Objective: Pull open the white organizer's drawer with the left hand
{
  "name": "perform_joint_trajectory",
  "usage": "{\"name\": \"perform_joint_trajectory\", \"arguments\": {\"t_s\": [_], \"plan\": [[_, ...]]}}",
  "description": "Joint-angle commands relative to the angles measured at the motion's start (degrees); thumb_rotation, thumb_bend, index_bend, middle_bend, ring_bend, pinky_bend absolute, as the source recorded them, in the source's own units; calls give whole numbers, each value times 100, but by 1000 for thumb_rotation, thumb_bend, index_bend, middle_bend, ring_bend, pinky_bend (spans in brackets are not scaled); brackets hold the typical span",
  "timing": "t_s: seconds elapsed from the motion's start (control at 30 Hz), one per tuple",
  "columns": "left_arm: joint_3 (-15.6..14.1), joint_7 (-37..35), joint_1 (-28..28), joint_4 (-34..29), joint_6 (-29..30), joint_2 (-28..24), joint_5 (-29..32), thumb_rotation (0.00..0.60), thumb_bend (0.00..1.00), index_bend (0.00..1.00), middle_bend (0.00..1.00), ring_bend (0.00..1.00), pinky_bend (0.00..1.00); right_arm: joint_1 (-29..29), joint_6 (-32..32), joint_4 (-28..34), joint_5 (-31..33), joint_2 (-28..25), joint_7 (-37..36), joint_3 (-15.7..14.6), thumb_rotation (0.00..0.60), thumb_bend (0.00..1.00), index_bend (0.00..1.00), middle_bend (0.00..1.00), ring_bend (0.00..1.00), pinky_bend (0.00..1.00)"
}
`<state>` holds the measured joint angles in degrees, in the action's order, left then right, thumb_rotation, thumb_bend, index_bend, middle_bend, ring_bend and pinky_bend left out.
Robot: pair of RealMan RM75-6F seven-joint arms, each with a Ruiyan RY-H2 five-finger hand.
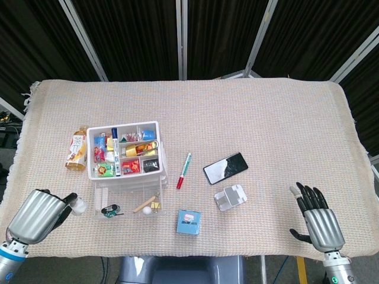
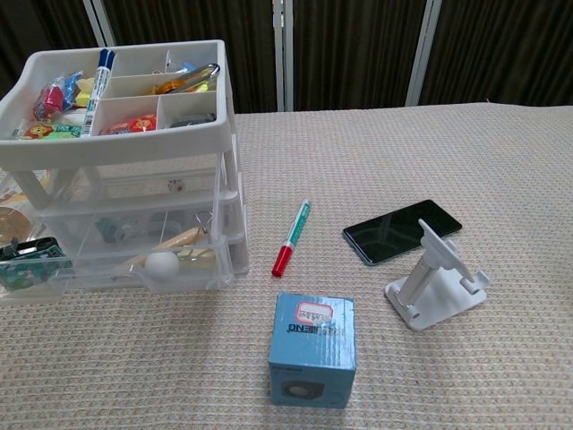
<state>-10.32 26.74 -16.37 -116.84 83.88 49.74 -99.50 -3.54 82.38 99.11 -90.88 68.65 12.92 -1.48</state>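
Observation:
The white organizer [image 1: 160, 149] stands at the table's left, its top tray full of small items. Its lowest clear drawer [image 1: 127, 193] sticks out toward the front edge, with a white round ball inside it. In the chest view the organizer [image 2: 134, 149] fills the left side, and the pulled-out drawer [image 2: 98, 271] and its ball [image 2: 163, 262] show clearly. My left hand [image 1: 37, 215] is left of the drawer near the front edge, apart from it, fingers curled in and holding nothing. My right hand [image 1: 317, 219] is at the front right, fingers spread and empty.
A tea bottle [image 1: 77, 149] lies left of the organizer. To the organizer's right are a red-capped marker [image 1: 184, 170], a black phone [image 1: 225, 168], a white phone stand [image 1: 231, 197] and a blue box [image 1: 188, 221]. The table's front edge runs just behind both hands.

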Motion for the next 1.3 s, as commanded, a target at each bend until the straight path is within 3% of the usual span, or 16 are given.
{"name": "perform_joint_trajectory", "arguments": {"t_s": [0.03,0.37,0.6,0.87,0.97,1.07,1.13,1.2,1.23,1.3], "plan": [[75,-195,40,335,-123,217,204,600,454,551,1000,985,834,0,2,2,-3,0,0,0,600,12,0,0,0,0],[660,-547,-89,1304,-511,1129,995,600,436,472,1000,985,833,-6,-16,-6,27,6,13,10,600,11,0,0,0,0],[738,-652,7,1572,-433,1433,970,600,350,376,985,956,801,-9,-18,-22,40,2,2,18,600,11,0,0,0,0],[718,-990,356,1752,254,1688,563,600,315,295,928,879,673,-10,-8,-19,18,6,14,14,600,12,0,0,0,0],[706,-1004,572,1961,717,1876,275,600,295,246,754,743,601,-4,21,-9,-12,-6,-7,10,600,11,0,0,0,0],[635,-1035,784,2133,1043,2013,91,600,289,165,492,536,444,4,64,5,-52,-31,-49,11,600,11,0,0,0,0],[610,-1055,873,2210,1150,2070,54,600,280,77,254,327,296,6,92,8,-76,-46,-79,17,600,11,0,0,0,0],[568,-1122,981,2311,1274,2140,-14,600,274,25,93,155,174,13,136,8,-108,-68,-114,26,600,11,0,0,0,0],[538,-1159,1037,2353,1321,2167,-38,600,274,6,33,71,98,15,162,10,-126,-79,-131,34,600,11,0,0,0,0],[480,-1219,1121,2373,1356,2175,-61,600,270,0,0,4,18,14,205,5,-169,-93,-175,46,600,11,0,0,0,0]]}}
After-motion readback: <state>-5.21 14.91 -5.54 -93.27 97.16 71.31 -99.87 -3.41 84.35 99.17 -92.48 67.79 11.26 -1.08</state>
